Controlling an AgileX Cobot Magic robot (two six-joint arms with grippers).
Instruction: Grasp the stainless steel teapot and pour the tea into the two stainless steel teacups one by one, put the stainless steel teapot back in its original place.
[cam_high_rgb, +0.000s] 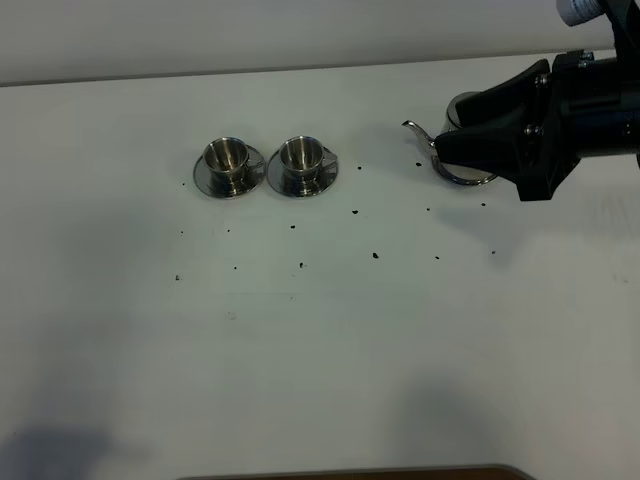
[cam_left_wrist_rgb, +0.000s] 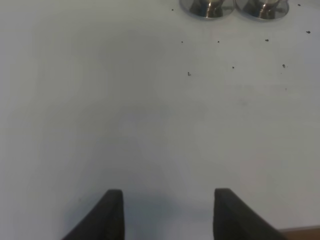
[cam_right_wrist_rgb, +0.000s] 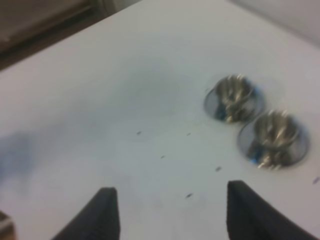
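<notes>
Exterior high: teacups (cam_high_rgb: 265, 165) on saucers; contents indiscernible

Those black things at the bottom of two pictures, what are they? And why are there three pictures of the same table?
They belong to a robot with two arms. Each arm ends in a pincer, and a small camera rides on each wrist. The two dark prongs are the pincer's fingers, seen from that wrist.

One picture comes from a camera mounted high above the white table. There you see two little steel teacups, each on a saucer, a shiny steel teapot on the right, partly hidden by the black right arm, and dark specks scattered around.

The left pincer is open and holds nothing. Its picture shows the saucers at the edge.

The right pincer is open and empty too. Its picture is blurry, but shows both cups.
</notes>
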